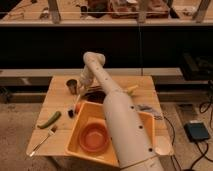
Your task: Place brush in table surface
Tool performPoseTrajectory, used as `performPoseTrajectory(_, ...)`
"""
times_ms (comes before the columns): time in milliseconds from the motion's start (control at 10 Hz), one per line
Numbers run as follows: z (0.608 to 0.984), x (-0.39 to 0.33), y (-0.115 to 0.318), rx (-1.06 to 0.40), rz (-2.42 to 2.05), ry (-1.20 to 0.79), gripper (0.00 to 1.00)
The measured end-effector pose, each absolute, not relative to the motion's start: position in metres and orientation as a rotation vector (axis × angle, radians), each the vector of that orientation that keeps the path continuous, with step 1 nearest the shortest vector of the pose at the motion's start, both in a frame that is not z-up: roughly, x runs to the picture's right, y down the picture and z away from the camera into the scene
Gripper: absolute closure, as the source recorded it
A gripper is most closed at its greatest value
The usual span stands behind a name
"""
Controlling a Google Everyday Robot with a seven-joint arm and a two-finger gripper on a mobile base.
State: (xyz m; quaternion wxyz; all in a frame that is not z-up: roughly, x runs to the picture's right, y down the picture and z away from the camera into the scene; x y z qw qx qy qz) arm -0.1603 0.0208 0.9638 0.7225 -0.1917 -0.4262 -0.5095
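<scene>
step in hand, by the look of it: the setting-down of the brush; the gripper (80, 98) is hanging low over the wooden table (59, 102), between the metal cup (72, 86) and the left rim of the yellow tray (75, 134); just beneath it a small orange-and-dark thing, probably the brush (75, 109), is sitting at or just above the tabletop beside the tray's corner; whether the gripper is clamping it or free of it cannot be told; the next move is likely calling for a straight lift clear of cup and tray rim. around: an orange bowl (94, 137) is lying in the tray; a green vegetable (50, 119) and a pale long-handled utensil (42, 141) are lying front-left; a banana (131, 90) is showing past the white arm (120, 125).
</scene>
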Motion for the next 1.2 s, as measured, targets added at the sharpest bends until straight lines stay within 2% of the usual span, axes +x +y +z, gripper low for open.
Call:
performPoseTrajectory(300,0.975,-0.169,0.038,-0.418,-1.14,-0.976,0.29)
performPoseTrajectory(400,0.976,-0.169,0.039,-0.42,-1.146,-0.97,0.22)
performPoseTrajectory(800,0.972,-0.171,0.035,-0.405,-1.155,-0.957,0.2)
performPoseTrajectory(1200,0.944,-0.169,0.01,-0.298,-1.192,-0.86,0.2)
